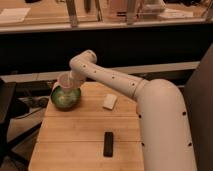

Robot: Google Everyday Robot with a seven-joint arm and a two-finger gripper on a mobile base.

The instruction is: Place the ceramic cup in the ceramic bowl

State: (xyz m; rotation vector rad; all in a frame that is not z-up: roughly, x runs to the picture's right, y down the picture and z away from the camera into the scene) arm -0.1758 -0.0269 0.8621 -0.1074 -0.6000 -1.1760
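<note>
While the cup (65, 81) hangs tipped just above the back rim of the bowl (65, 106), your gripper (73, 83) is right beside it, with its fingers closed on the cup. Your arm (115, 82) goes up at the right to a round bend, then reaches across above the table and down to the cup. A white block (109, 101) lies near the bowl. A black block (108, 143) lies well apart.

A: What kind of place is this?
B: Likely an office or lab. The hand (69, 83), closed on the ceramic cup (64, 80), hangs over a wooden worktop (75, 137); behind it runs a long counter (150, 23) with metal legs (73, 12), and beside it stands a dark chair (7, 107)
</note>
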